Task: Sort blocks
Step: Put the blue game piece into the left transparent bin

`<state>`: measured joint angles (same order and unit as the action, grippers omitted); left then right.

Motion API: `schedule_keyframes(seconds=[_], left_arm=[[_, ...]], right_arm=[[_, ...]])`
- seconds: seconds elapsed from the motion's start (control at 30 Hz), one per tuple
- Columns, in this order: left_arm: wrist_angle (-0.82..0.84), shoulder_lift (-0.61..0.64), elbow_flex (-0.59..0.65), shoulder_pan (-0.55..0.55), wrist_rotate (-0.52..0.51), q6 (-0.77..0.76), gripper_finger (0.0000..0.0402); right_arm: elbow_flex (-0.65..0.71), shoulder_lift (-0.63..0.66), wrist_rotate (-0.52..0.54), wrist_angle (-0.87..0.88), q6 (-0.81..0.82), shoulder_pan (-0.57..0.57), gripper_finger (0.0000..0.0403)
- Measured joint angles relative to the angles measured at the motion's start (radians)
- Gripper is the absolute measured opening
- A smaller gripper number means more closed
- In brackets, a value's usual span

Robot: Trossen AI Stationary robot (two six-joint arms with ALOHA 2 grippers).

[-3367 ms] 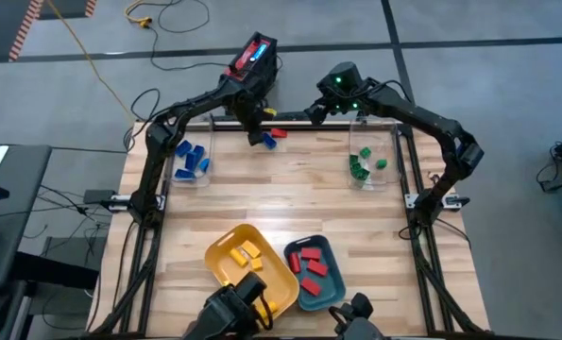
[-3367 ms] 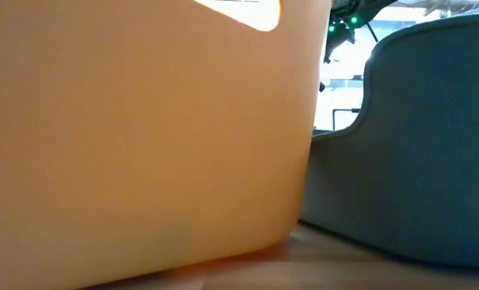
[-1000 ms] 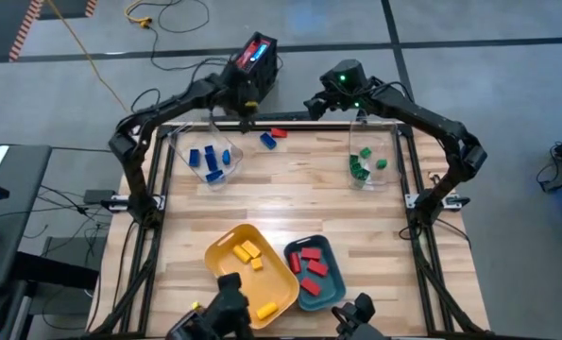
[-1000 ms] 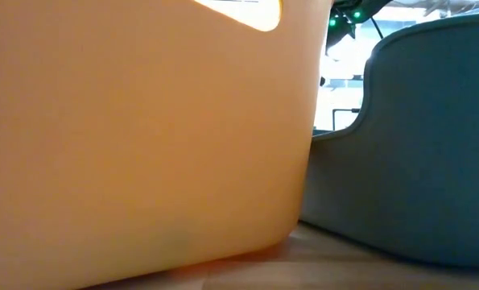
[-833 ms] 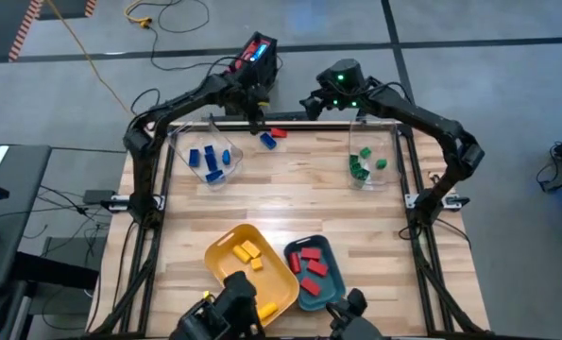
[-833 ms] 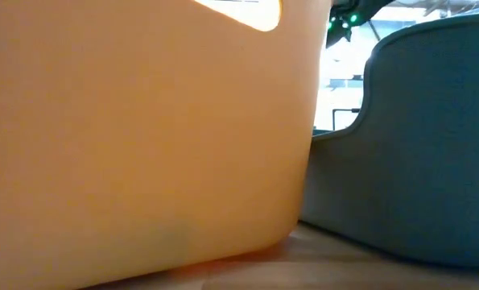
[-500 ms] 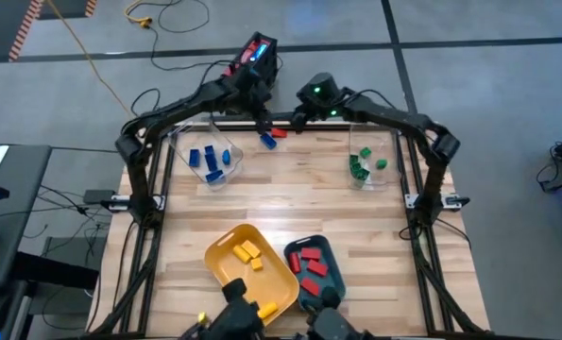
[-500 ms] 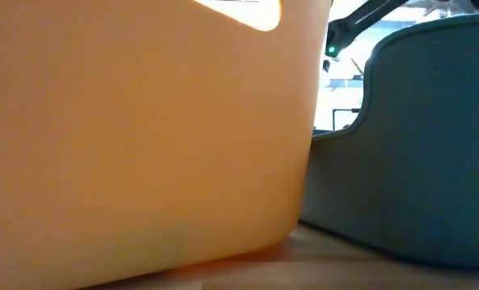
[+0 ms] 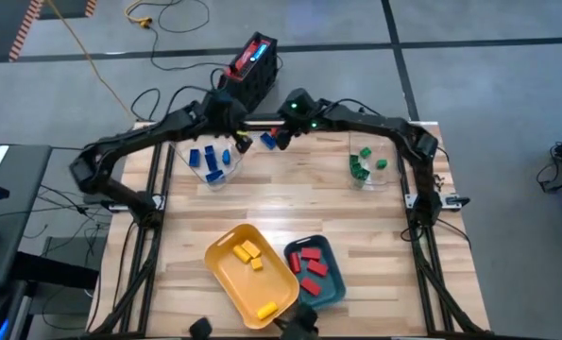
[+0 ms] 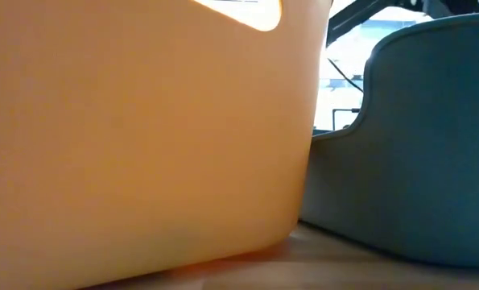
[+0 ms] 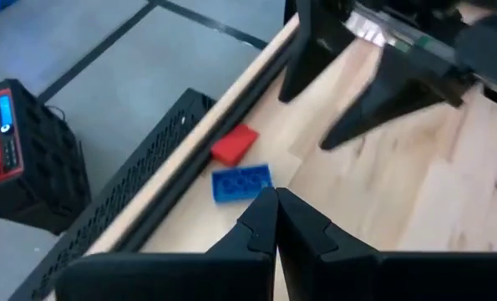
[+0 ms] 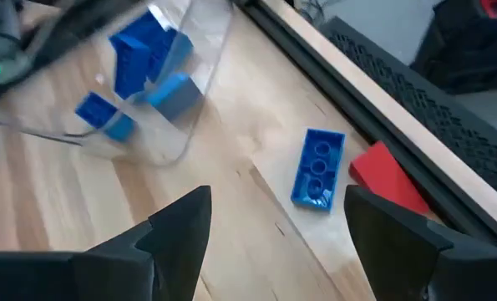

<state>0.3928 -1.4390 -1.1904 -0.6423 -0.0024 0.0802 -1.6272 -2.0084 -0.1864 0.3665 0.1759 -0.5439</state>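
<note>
Blue block [image 12: 318,168] lies untouched beneath the wide-spread, empty right hand [image 12: 277,230]; left hand [image 11: 275,219] pinched closed, empty.

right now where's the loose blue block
In the high view the blue block lies on the table at its far edge, near the middle, beside a red block, between the two grippers and right of the container of blue blocks.

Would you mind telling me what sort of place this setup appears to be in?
Probably a robotics lab or workshop: a wooden table stands on a grey concrete floor with loose cables, a yellow cord trails across it, and a black-and-red equipment case sits behind the table.
</note>
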Motion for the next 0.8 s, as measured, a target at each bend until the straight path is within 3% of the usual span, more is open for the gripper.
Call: schedule_keyframes(seconds=[0.2, 0.47, 0.8], left_arm=[[0.006, 0.123, 0.121, 0.026, -0.003, -0.029, 0.0], [0.008, 0.209, 0.182, 0.05, -0.003, -0.04, 0.0], [0.077, 0.23, 0.182, 0.054, -0.002, -0.062, 0.0]], right_arm=[[-0.089, -0.003, 0.05, 0.066, 0.001, 0.034, 0.0304], [-0.087, -0.02, 0.065, 0.062, 0.105, 0.026, 0.0392], [-0.086, -0.026, 0.057, 0.108, 0.194, 0.031, 0.0367]])
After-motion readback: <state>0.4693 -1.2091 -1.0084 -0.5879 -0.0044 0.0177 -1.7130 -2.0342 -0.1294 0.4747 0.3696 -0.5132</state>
